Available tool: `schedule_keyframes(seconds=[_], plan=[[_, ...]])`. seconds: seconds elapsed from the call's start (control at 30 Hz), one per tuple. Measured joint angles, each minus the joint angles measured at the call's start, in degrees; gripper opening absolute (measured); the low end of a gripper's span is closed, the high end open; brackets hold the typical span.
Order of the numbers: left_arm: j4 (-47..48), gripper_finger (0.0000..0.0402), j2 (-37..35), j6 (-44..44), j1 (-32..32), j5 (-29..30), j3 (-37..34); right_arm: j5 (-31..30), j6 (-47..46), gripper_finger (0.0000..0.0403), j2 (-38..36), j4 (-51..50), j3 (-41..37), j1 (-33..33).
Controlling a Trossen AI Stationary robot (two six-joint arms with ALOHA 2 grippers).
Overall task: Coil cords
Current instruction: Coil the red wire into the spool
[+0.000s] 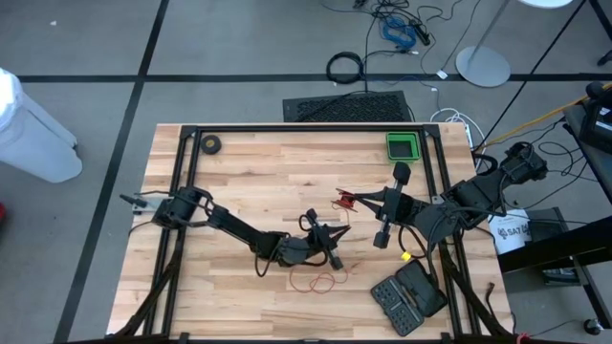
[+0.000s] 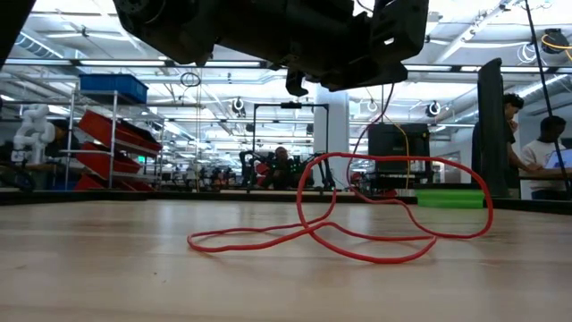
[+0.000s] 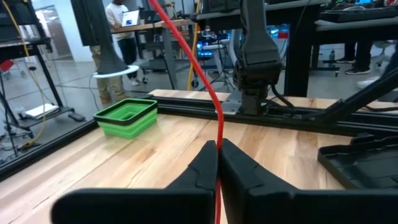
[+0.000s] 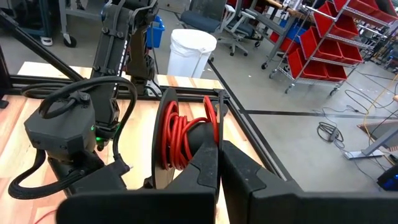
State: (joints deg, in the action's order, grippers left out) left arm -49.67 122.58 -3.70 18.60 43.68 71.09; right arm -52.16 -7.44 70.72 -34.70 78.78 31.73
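The red cord [image 2: 357, 234] lies in slack loops on the wooden table near its front edge [image 1: 320, 282]. One strand rises from the loops to my left gripper [image 3: 217, 152], which is shut on it above the loops [image 1: 333, 248]. From there the strand climbs toward the black reel [image 4: 163, 140], which has red cord wound on it. My right gripper [image 4: 218, 155] is shut on the reel and holds it above the table's middle [image 1: 346, 201]. My left gripper pinches a single strand of the red cord [image 3: 218, 138] between its two fingertips. The fingers lie about level and cross the strand. The cord runs straight up and away from the pinch, and below it drops to the slack loops on the table. My right gripper has its fingertips closed at the reel's black flange [image 4: 216, 124], next to the red windings [image 4: 180, 134]. The fingers hide the exact spot. The reel stands on edge, lifted clear of the table.
A green tray [image 1: 403, 145] sits at the far right and a small black roll [image 1: 210, 144] at the far left. An open black case [image 1: 408, 296] lies near the front right. Black frame rails [image 1: 306, 128] run around the table. People stand in the room beyond.
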Motion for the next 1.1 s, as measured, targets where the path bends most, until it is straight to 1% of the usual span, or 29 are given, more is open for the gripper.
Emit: schedule_keyframes(seconds=[0.2, 0.3, 0.47, 0.67, 0.8, 1.0, 1.1], plan=[[-1.6, 0.0007, 0.0, -0.2, -1.5, -0.8, 0.0, 0.0, -1.5, 0.0, 0.0, 0.2, 0.0, 0.0], [-2.1, 0.0004, 0.0, -0.1, -2.7, -3.6, 1.2, -0.1, -3.9, 0.0, 0.0, 0.2, 0.0, -0.1], [-1.1, 0.0003, -0.1, -0.1, -3.3, -8.5, 5.3, -0.3, -4.3, 0.0, 0.0, 0.2, 0.0, -0.3], [5.3, 0.0003, -0.1, -1.6, -2.7, -12.6, 12.0, -0.4, -4.2, 0.0, 0.0, 0.2, 0.0, -0.3], [9.4, 0.0002, -0.1, -2.8, -1.1, -14.5, 15.4, -0.5, -4.1, 0.0, 0.0, 0.1, 0.0, -0.3], [16.8, 0.0002, -0.1, -7.1, 0.8, -14.2, 20.0, -0.4, -4.4, 0.0, 0.0, -1.5, 0.0, -0.3], [24.3, 0.0002, -0.4, -7.3, 1.3, -13.6, 23.3, -0.2, -5.9, 0.0, 0.0, -3.0, 0.0, -0.3]])
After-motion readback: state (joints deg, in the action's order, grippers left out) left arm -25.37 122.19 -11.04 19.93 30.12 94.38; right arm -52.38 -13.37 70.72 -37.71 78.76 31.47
